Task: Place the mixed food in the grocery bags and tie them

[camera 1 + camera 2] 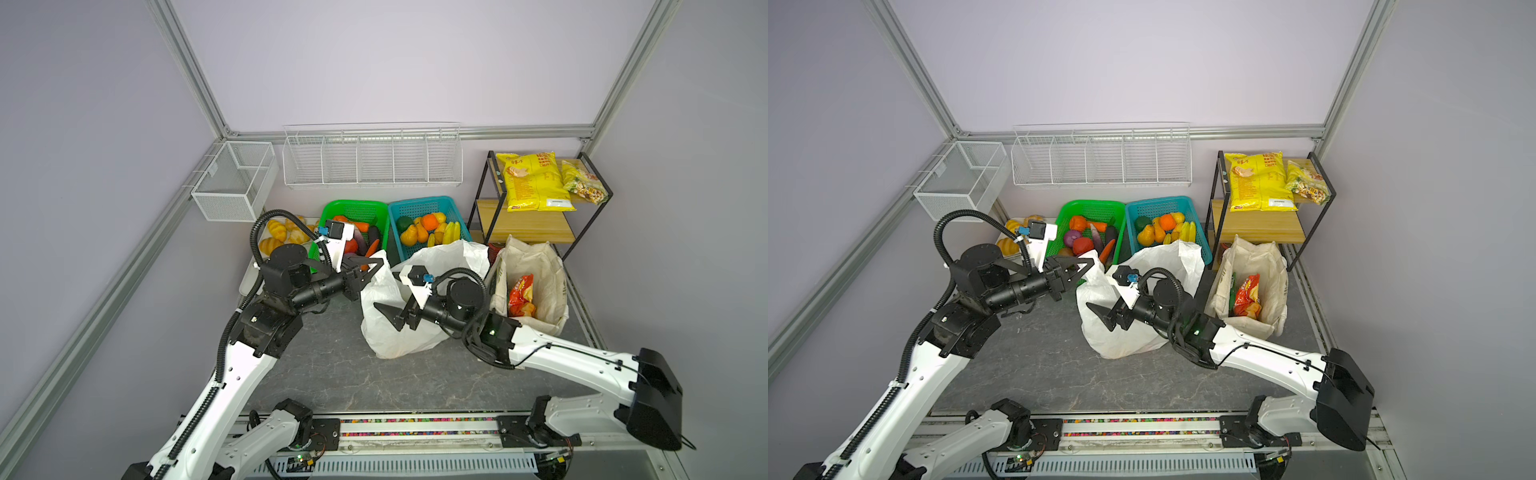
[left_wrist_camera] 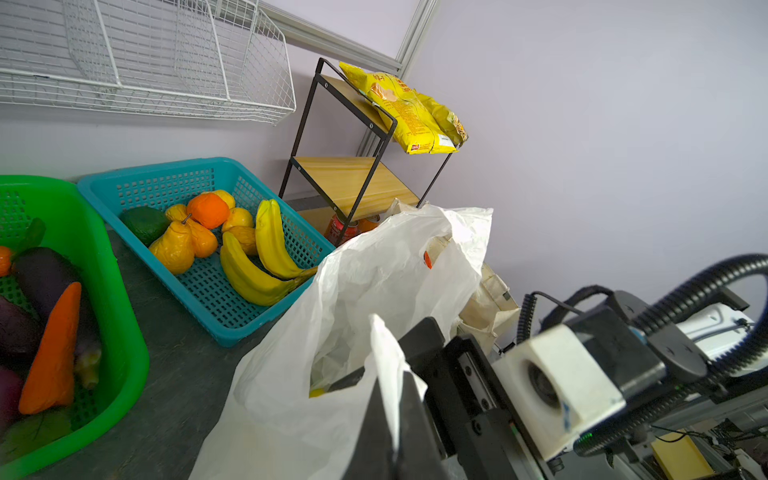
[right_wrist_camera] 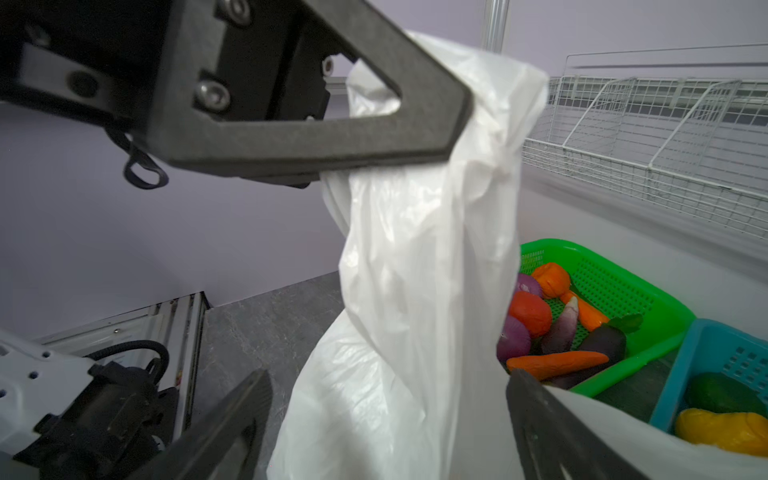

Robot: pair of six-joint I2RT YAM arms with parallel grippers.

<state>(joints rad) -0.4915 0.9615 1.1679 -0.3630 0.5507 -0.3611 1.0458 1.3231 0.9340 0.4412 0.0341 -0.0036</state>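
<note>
Notably, white plastic bag (image 1: pixel 390 336) looks thin, slippery: grasp the bunched handle (image 3: pixel 498 137). Left gripper (image 1: pixel 376 264) fingers clamp it; right gripper (image 1: pixel 388 318) fingers stand apart.

1. We see the white plastic bag (image 1: pixel 384 336) standing crumpled in the middle with its mouth open. Its left handle is drawn up and pinched in the left gripper (image 1: pixel 380 262).
2. The cream canvas tote (image 1: pixel 544 282) stands upright just to the right of it, open at the top.
3. A red snack packet (image 1: pixel 521 297) stands inside the tote, and in a top view we make out the narrow edge of a green packet (image 1: pixel 1232 291) beside it.
4. The yellow bananas (image 2: pixel 270 245) and an orange (image 2: pixel 208 210) lie in the teal basket (image 1: pixel 419 201), just behind the white bag.
</note>
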